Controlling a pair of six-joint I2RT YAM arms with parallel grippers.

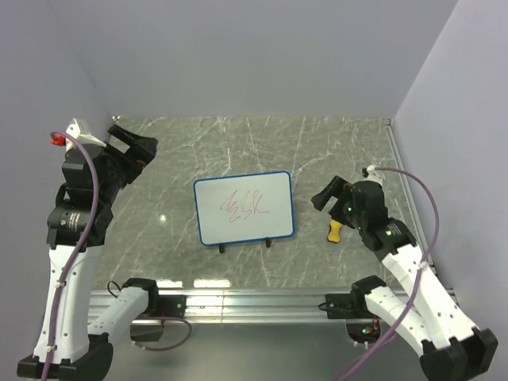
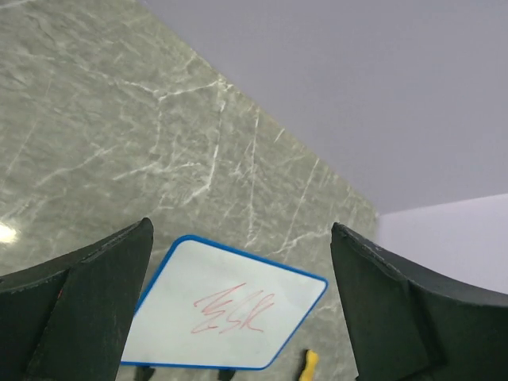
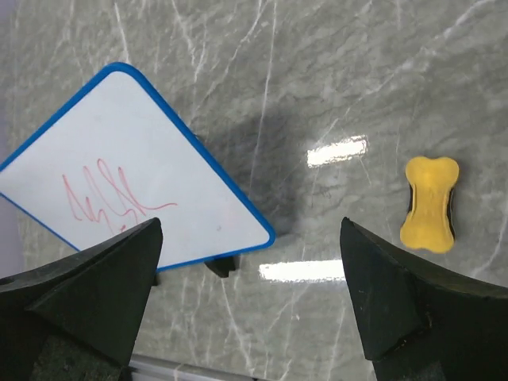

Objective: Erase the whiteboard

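Left jaws: I'm holding my left gripper (image 1: pixel 133 143) spread wide, nothing between the fingers; in its wrist view the two dark pads (image 2: pixel 87 309) are framing bare stone and the top of the board.
Right jaws: my right gripper (image 1: pixel 327 193) is gaping wide as well, pinching nothing; its fingers (image 3: pixel 413 317) are standing at either side of the right wrist view with open tabletop between them.
Whiteboard: the blue-framed whiteboard (image 1: pixel 244 198) is sitting at the middle of the table in the top view, roughly midway between my two arms, with no gripper touching it.
Writing: a red scribble (image 1: pixel 243 209) is showing across the middle of the white face, unwiped.
Feet: two small black feet (image 1: pixel 221 248) are poking out along the board's 6 o'clock edge.
Eraser: a small yellow eraser (image 1: pixel 336 231) with a dark side is lying flat on the stone at about 4 o'clock from the board, near it but apart.
Left arm: I'm hanging my left gripper at about 10 o'clock from the board, well apart from it and near the left wall.
Right arm: I'm hovering my right gripper at 3 o'clock from the board, with the eraser just at its 6 o'clock in the top view.
Right wrist view: the whiteboard (image 3: pixel 127 167) is filling the 10 o'clock part, the eraser (image 3: pixel 429 204) is lying out at 3 o'clock.
Left wrist view: the whiteboard (image 2: pixel 230 313) is showing at 6 o'clock, with the eraser's yellow tip (image 2: pixel 308 365) at 5 o'clock.
Table: grey marble-patterned tabletop (image 1: pixel 238 143) with white veins, reflecting overhead light.
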